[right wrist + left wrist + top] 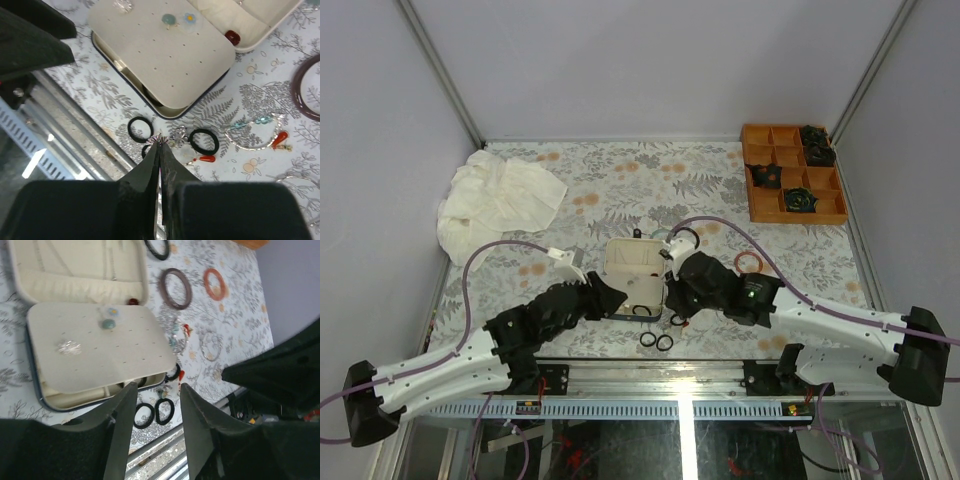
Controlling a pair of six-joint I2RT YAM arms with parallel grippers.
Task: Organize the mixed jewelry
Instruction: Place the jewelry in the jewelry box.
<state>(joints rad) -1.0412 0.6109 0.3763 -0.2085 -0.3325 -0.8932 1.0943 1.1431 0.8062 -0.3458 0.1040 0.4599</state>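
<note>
The mixed jewelry lies on the floral cloth in front of the open cream-lined case [165,60]. Black rings [140,129] [204,141], a red drop [206,159] and a thin clear hoop [250,137] lie near my right gripper [160,141], which is shut on a small silvery beaded piece [165,138] well above the cloth. My left gripper [158,386] is open and empty at the case's near corner [95,350], to the left of two black rings [144,415] [164,411]. In the top view both grippers, left [618,296] and right [672,308], flank the case [635,265].
Larger bangles lie beyond the case: brown [175,288], orange [215,284], black [157,247]. An orange divided tray [790,172] holding dark items stands at the back right. A crumpled white cloth [495,200] lies at the back left. The metal table rail [650,372] runs close in front of the rings.
</note>
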